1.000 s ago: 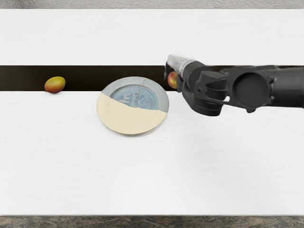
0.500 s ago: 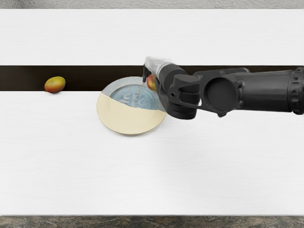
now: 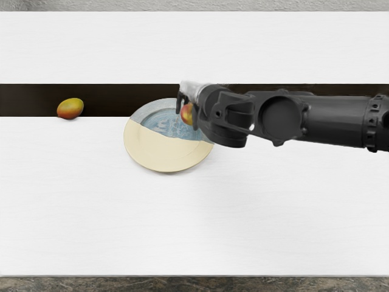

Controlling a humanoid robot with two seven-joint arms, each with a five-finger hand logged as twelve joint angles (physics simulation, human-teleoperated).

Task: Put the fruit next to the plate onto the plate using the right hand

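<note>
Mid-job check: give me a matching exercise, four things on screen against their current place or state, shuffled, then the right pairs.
Things:
A. round cream and blue-grey plate
B. left red-yellow oval fruit
C. right red-yellow oval fruit
D. black right robot hand

States:
1. gripped, seen over the plate's upper right
2. curled around a fruit
3. lying free beside the dark gap
4. flat on the white table

Pairs: A-4, B-3, C-1, D-2.

We're counting two fruits here, the right fruit (image 3: 186, 114) and the left fruit (image 3: 70, 108); one plate (image 3: 158, 149) is showing, one robot hand (image 3: 203, 109), and one tabletop (image 3: 182, 219) is lying beneath.
</note>
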